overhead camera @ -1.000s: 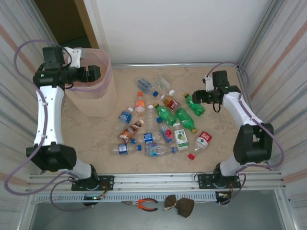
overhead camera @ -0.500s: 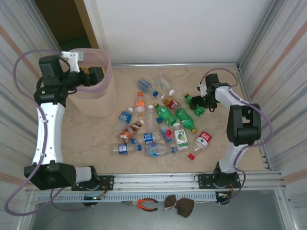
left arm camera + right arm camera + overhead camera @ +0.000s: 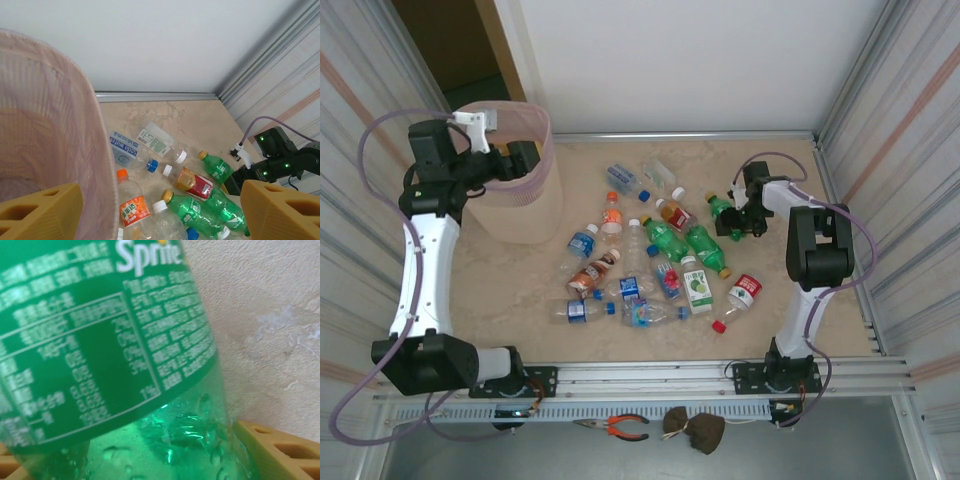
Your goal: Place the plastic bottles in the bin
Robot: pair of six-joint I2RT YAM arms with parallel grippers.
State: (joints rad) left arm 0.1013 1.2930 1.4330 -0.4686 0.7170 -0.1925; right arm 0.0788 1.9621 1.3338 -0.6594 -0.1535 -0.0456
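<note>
Green Sprite bottle (image 3: 115,365), far from bin (image 3: 515,215), sits inside right end effector (image 3: 744,222) — clamped? can't tell; round plastic may squirt out. Left end effector (image 3: 525,158) open.

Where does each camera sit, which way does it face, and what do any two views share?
Top external: above and behind the bases, looking down on the beige stone-patterned table; both arms, left end effector, right end effector.
Left wrist: at the tall beige pink-lined bin, facing the far wall; its yellow fingers.
Right wrist: low, against a green plastic Sprite bottle; a yellow finger.
Shared: top and left wrist both show the bin.
</note>
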